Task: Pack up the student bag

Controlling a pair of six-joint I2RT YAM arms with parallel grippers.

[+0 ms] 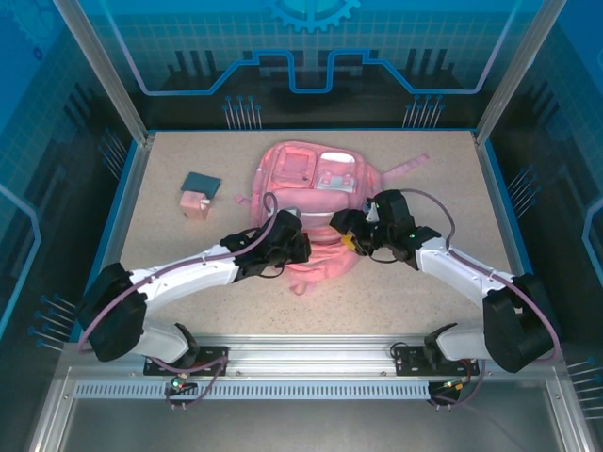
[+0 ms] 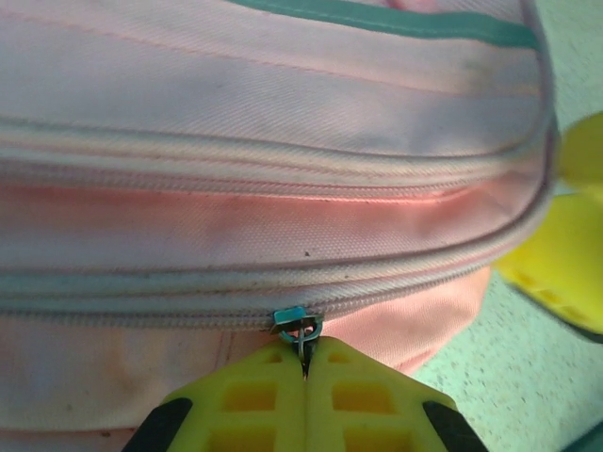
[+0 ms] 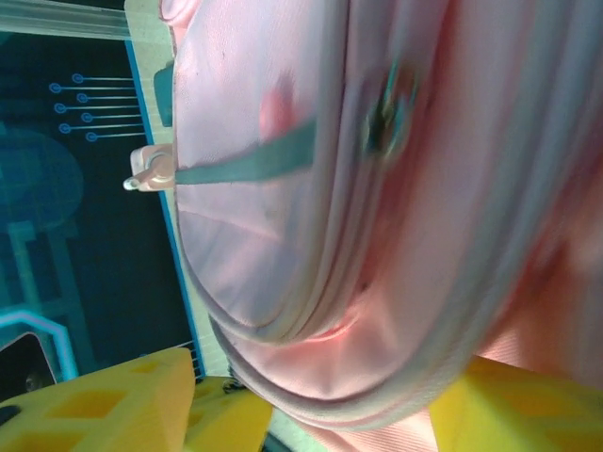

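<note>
Find the student bag (image 1: 311,174) lying flat at upper centre of the top view, a strap sticking out toward upper right; see a dark blue book (image 1: 201,182) and a small pink box (image 1: 196,204) at upper left, both outside the bag.

Note left gripper (image 2: 303,363) clenched on the zipper pull (image 2: 300,328) at lower centre of the left wrist view.

Note right gripper (image 1: 350,238) with jaws spread, straddling the bag's rounded edge in the right wrist view; cannot tell whether either pad presses the fabric.

Judge the step in hand as drawing a zip.

Expect trouble from tugging the pull with the bag unanchored: bunching of soft fabric and sliding along the table (image 1: 424,282) instead of slider travel; slipping of the thin tab out of the pinch; jamming at the zip's curve toward the right of the frame.
</note>
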